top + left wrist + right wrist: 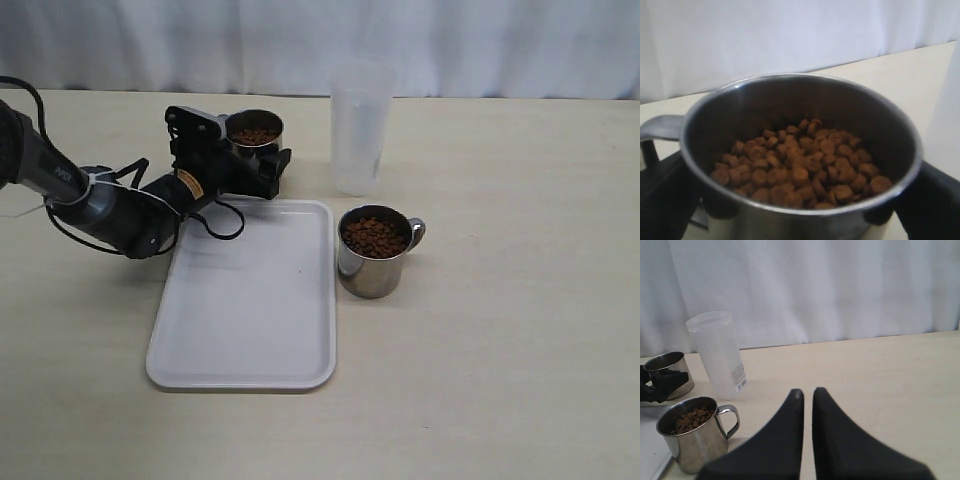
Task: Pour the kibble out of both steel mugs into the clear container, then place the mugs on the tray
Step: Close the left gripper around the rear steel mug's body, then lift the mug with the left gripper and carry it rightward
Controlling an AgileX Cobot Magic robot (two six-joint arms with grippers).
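Left gripper (245,148): hanging released, jaws straddling far mug (805,97).
Right gripper (807,395): sitting clenched, empty.
Grip: should be closing squarely below rim, keeping mug level, kibble (800,170) not spilling.

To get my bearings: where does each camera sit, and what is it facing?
Exterior: high, off the arms, looking down on tray, clear container, near steel mug; only the left arm shows.
Left wrist: on that arm, looking into the far steel mug of kibble between the fingers of the left gripper.
Right wrist: low, looking past the right gripper toward the curtain.
Shared: exterior and right wrist both show container and mugs.
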